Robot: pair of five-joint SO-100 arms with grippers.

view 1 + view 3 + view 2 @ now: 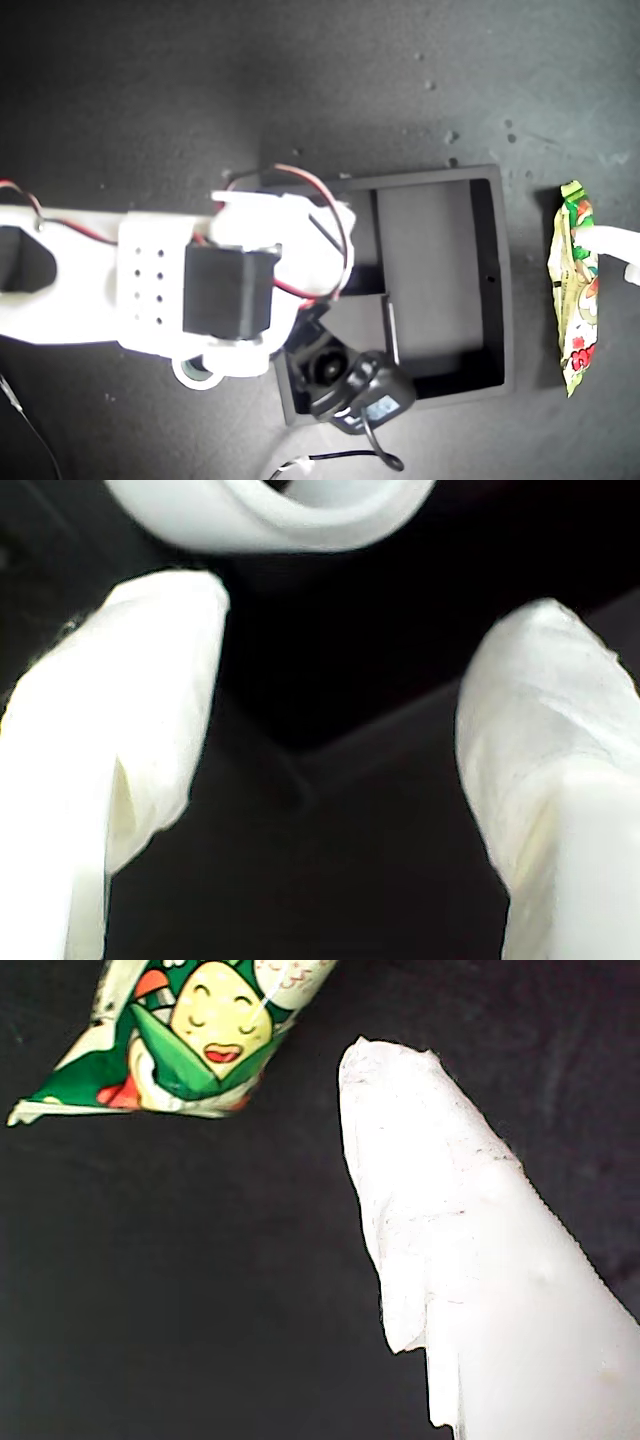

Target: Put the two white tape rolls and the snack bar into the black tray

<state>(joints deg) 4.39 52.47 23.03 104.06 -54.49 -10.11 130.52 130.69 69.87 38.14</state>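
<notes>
Tape comes first on the exterior view's left: a small white tape ring with a greenish inner rim [198,373] lies on the dark table [150,100], just outside the square black plastic tray with inner dividers [500,290] and half hidden under the big white arm [150,280] that reaches in over the tray's near side. That arm carries my second gripper [360,610]. In its wrist view the two white fingers [150,700] stand spread wide with nothing between them. An all-white tape roll [270,510] sits just beyond the tips, above dark ridged surfaces that look like the tray's dividers. Whether that roll already rests in a compartment I cannot tell.

Further to the exterior view's right, the tray's large compartment shows no contents. Past its far wall, outside the tray and near it, the long crimped snack bar in green, white and red cartoon wrapping [575,290] lies on the table. My first gripper [608,252] is beside it at the picture's edge. Its wrist view shows only one white finger [450,1260] apart from the bar's green end, so I cannot tell how its jaws stand.

By my reading the tape step is in hand and the bar waits. Next, my second gripper likely needs to line up over the roll outside the tray, straddle its wall and pinch.
</notes>
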